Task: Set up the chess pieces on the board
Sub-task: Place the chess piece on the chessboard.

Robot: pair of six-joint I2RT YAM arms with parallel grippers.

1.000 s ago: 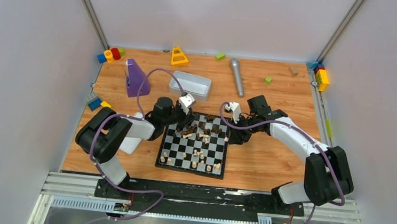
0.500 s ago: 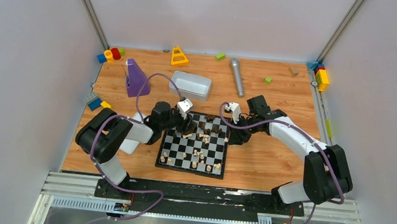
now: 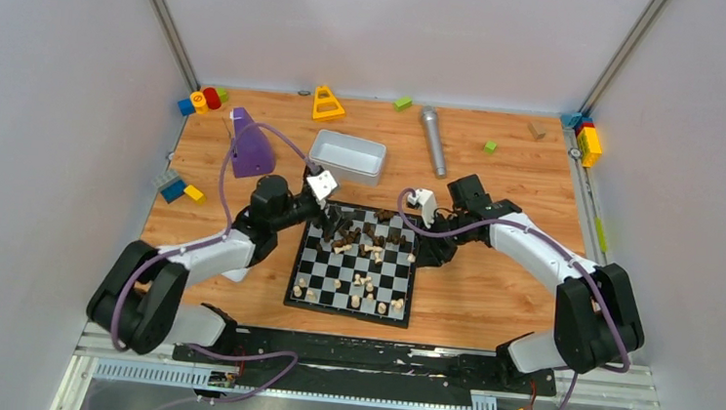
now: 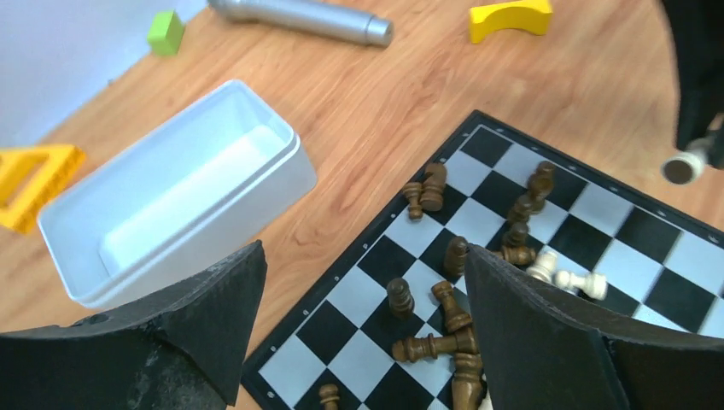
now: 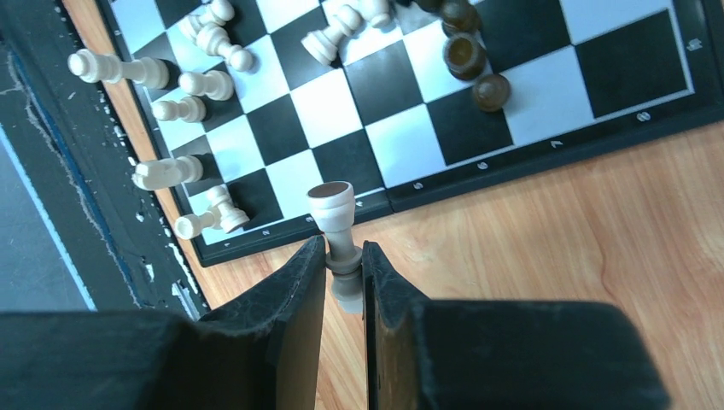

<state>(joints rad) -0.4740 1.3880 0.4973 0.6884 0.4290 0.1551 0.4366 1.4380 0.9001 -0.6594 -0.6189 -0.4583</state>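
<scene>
While the right arm holds much the same pose as a second ago, the left arm has lifted its gripper above the far-left corner of the black-and-white checkered chessboard. The left gripper, nearly closed then, now stands wide apart with nothing between its fingers.

Only the right wrist view shows the grip of the right gripper. It is pinched narrowly on the neck of one pale beige chess piece, whose dark-felted round base points away from the fingers, above the board's edge. The left wrist view shows the inside of the white rectangular plastic tray lying just beside the board's corner.

From above, the board lies flat on the wooden tabletop between the two arms. Dark brown wooden chessmen crowd its far rows, some upright, several toppled on their sides. Pale beige wooden chessmen are scattered over the middle and near rows, many lying down and in no even line.
</scene>
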